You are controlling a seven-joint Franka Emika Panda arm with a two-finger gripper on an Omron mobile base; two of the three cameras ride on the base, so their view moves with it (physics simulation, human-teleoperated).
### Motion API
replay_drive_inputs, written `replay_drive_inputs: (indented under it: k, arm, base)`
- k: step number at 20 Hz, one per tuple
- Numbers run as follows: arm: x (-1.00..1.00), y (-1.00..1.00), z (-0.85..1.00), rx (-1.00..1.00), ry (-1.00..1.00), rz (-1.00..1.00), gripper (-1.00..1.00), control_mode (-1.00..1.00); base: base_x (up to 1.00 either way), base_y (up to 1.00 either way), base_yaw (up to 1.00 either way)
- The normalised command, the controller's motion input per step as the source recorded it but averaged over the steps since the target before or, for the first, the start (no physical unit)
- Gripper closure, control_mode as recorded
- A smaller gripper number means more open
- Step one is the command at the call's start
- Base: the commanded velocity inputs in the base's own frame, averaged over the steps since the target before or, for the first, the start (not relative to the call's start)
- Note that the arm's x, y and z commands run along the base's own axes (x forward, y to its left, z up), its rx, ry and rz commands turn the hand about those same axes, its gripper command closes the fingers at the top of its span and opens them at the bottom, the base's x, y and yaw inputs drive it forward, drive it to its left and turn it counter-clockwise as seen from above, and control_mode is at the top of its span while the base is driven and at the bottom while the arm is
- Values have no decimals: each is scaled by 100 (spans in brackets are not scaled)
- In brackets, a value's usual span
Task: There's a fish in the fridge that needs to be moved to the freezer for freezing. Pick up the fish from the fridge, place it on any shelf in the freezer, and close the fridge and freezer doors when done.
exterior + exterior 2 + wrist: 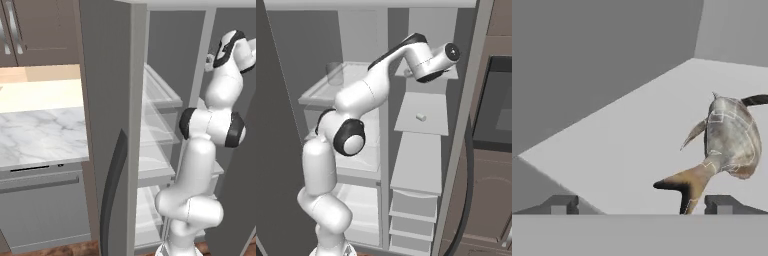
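End effector (642,204) open wide, fingertips (562,204) set far apart, holding nothing. Fish (724,142) lying on shelf (637,145) just beyond and slightly right of the tips, tail toward the camera, body angled away to the far right; no contact with either tip visible. Looks like a release: fish resting on its side on the shelf, jaws spread to clear it.

Arm (371,85) reaching high into the right-hand compartment in right base view, wrist (433,62) at the level of the upper shelf (451,75); presumably the freezer side, so placement judged done. Jar (334,73) on an upper shelf of the left compartment, well apart from the arm. Small pale item (420,117) on the next shelf down, under the wrist; identity unclear.

Left door (107,125) standing open, handle (112,195) facing the camera. Right door (468,125) also open. Bench (40,130) to the left.

Remaining, by judgement: withdraw without nudging the fish, then shut both doors.
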Motion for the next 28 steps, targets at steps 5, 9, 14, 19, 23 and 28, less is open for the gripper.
replay_drive_inputs:
  k: [5,9,14,19,23,28]
  arm:
    - [-99,-7,-31,-1,0,-4,-100,-100]
    - [-100,5,0,0,0,-9,-100,-100]
    - [-100,0,17,0,-1,-16,-100,-100]
    - [-100,9,1,0,0,-12,-100,-100]
    - [-100,41,0,0,0,-10,-100,-100]
    - [-100,60,1,2,0,-16,-100,-100]
  base:
    - [0,0,0]
    - [0,0,0]
    - [0,0,0]
    - [0,0,0]
    - [0,0,0]
    - [0,0,0]
